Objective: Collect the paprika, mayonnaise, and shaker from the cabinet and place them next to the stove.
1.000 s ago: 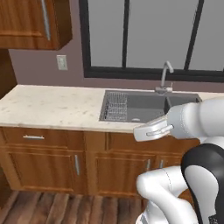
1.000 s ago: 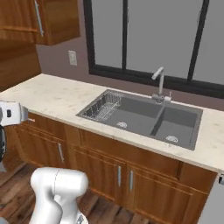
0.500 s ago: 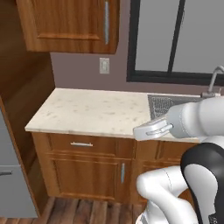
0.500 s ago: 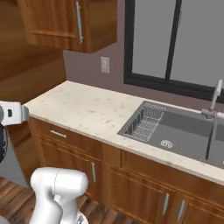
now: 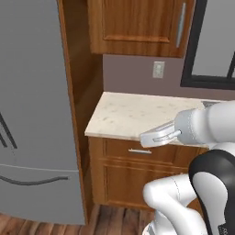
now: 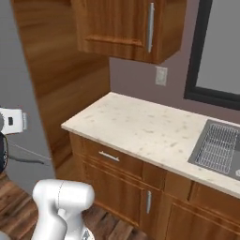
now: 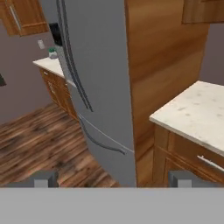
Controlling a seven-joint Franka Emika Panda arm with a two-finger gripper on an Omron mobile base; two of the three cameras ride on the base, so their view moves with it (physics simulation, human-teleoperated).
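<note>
Left base view: the cabinet (image 5: 137,25) hangs shut on the wall above a pale speckled counter (image 5: 133,114) — its long silver bar handle (image 5: 180,25) upright near the right edge. A wall outlet (image 5: 159,69) sits just below it. To the left stands a grey fridge (image 5: 32,110). In the hand view the gripper (image 7: 113,178) hangs with its fingertips (image 7: 43,178) spread wide — nothing between them.

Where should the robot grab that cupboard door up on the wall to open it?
Grip the long silver bar handle on the cupboard, coming straight from the front. It stands upright and off the door, so the open hand can probably close across it sideways.
</note>
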